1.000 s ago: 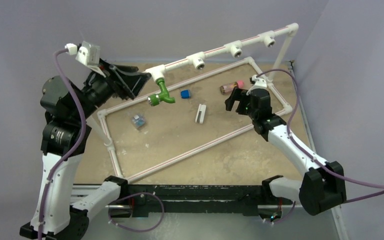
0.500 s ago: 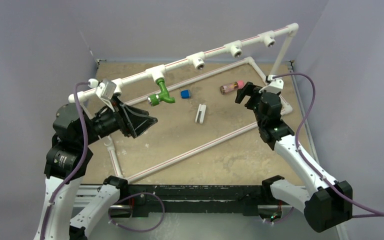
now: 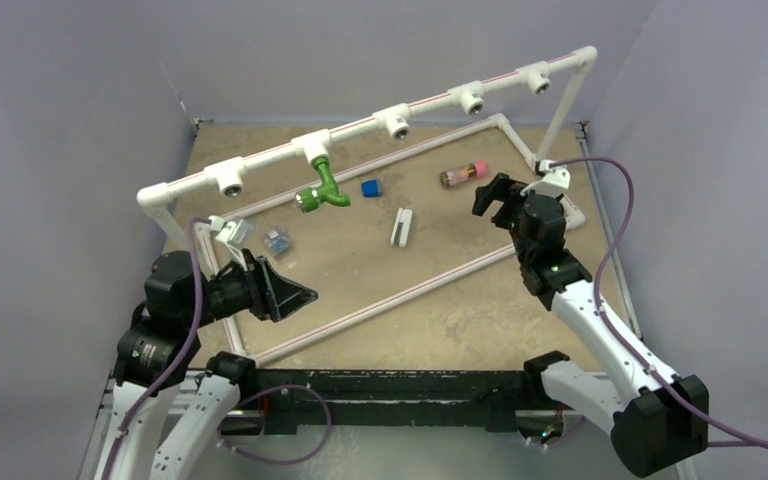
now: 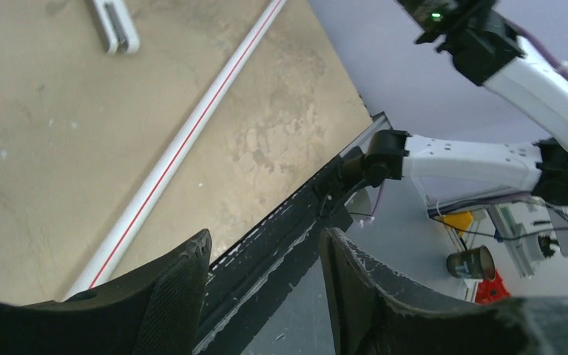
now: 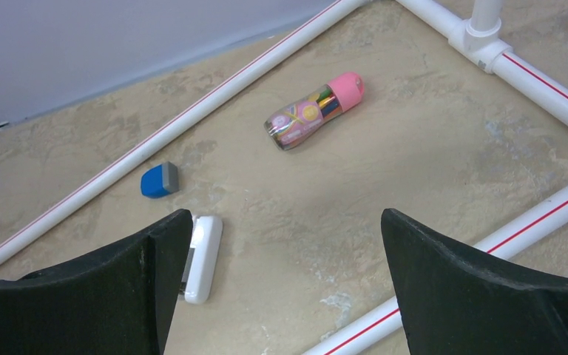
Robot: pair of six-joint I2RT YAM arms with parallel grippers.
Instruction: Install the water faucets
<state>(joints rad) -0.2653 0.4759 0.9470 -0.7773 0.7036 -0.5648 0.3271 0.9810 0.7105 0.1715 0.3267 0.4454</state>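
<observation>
Hanging faucet point(image 3: 322, 188); pink-capped bottle point(image 5: 313, 111), colourful inside

White arm shells point(image 3: 600, 320), black joints point(image 3: 660, 420), black wedge-shaped fingers point(image 5: 81, 296), thin purple cables point(image 3: 628, 205).

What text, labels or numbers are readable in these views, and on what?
None readable in any view.
pink-capped bottle: colourful print, no letters can be made out.
small clear box: too small to tell.
green faucet, blue block, white clip: no markings visible.
white pipes: red stripe only.
</observation>
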